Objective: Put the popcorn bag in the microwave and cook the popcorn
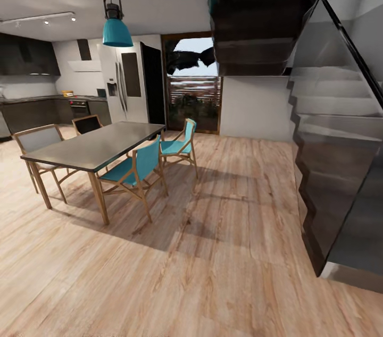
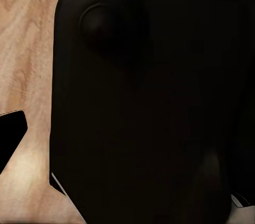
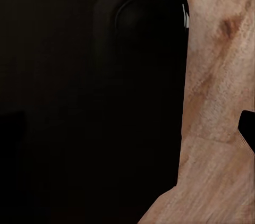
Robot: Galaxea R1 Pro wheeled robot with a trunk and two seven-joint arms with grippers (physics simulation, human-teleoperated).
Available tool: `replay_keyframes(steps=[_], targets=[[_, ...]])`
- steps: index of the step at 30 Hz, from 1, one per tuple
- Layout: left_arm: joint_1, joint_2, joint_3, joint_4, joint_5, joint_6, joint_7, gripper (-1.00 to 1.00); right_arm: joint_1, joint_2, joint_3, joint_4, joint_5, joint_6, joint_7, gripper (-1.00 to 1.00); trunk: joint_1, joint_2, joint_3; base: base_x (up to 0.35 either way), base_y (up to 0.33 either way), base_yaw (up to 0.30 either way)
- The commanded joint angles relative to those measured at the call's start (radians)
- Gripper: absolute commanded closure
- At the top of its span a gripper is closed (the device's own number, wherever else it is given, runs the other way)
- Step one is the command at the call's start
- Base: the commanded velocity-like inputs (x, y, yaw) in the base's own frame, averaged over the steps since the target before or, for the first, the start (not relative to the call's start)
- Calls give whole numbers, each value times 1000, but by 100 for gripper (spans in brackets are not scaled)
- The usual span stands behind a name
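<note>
Still in transit: the kitchen countertop (image 1: 32,98) lies far ahead to the robot's left, beyond the dining table (image 1: 96,146). Popcorn bag and microwave too small to identify there. Neither arm judged nearer yet. Wrist views face dark robot body (image 2: 149,102) over wooden floor (image 1: 213,262); jaw state cannot be told.

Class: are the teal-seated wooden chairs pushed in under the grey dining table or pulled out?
Pulled out: the teal-seated chairs stand clear of the grey table's edge, angled.
</note>
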Motion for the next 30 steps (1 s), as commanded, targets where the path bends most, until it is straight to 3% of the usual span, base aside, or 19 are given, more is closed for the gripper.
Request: replay_keyframes(steps=[1,30], targets=[[0,0,0,-1,8,-1,0,-100,0,0,-1,1,0,-5,-1,-100,0,0,-1,0,0,269],[0,16,-9,-1,-2,-1,0,-100,0,0,-1,1,-1,-6,-2,-100,0,0,-1,0,0,268]])
